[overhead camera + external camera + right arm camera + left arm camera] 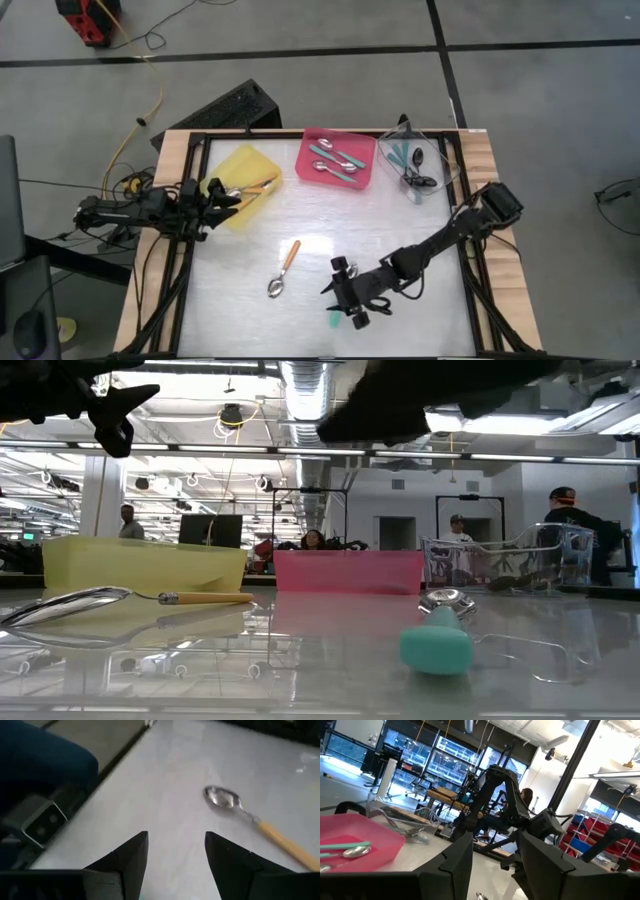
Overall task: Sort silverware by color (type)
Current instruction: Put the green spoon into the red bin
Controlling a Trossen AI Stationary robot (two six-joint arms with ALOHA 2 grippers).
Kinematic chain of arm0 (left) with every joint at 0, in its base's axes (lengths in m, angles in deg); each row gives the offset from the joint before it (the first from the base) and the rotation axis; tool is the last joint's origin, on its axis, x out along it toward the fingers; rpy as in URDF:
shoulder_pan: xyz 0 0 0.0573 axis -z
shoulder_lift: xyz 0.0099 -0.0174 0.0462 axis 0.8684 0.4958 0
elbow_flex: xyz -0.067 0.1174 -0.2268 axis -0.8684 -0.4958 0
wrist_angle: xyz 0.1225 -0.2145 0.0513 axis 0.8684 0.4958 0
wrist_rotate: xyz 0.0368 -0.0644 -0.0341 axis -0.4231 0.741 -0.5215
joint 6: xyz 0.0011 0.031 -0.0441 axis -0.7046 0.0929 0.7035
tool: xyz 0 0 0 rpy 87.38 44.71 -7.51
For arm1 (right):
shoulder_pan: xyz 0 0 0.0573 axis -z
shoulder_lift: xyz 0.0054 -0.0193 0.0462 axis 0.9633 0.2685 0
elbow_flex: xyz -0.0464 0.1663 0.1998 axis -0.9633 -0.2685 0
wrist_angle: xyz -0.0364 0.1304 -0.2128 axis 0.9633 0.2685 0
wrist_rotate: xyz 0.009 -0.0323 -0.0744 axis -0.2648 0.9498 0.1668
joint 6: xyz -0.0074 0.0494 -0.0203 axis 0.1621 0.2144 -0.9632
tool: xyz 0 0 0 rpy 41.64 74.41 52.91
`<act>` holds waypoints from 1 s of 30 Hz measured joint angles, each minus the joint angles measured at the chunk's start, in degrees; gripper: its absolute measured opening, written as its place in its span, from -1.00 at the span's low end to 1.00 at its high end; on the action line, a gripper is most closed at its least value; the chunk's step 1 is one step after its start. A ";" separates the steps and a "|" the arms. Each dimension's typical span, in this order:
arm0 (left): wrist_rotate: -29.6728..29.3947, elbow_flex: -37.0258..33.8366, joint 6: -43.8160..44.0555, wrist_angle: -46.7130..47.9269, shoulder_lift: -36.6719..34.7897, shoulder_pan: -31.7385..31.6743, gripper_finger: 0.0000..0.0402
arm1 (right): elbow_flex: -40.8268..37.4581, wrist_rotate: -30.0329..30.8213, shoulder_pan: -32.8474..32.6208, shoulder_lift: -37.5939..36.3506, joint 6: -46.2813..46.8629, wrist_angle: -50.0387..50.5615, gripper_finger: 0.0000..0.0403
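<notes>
Near desk's front edge, my right gripper [345,292] hangs w/ jaws apart, empty. Orange-handled spoon with shiny silver bowl [284,268] lies just to its left, handle angled toward the back, bowl nearest me. Right arm's closer; left gripper [222,195], parted too, is over the yellow plastic tray [240,160].

On the worktop [240,300] stand a yellow tray [247,168], a pink tray [342,181] and a clear tray [440,160], each holding spoons. An orange spoon [284,268] lies alone mid-worktop. The left claw [226,194] hangs open over the yellow tray. The right claw [338,288], open, sits near the front, a teal spoon [334,321] just beside it.
</notes>
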 joint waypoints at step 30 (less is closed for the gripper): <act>-0.57 0.00 -0.44 0.81 0.02 0.00 -0.26 | 6.35 0.20 0.77 -0.04 -24.75 24.43 0.11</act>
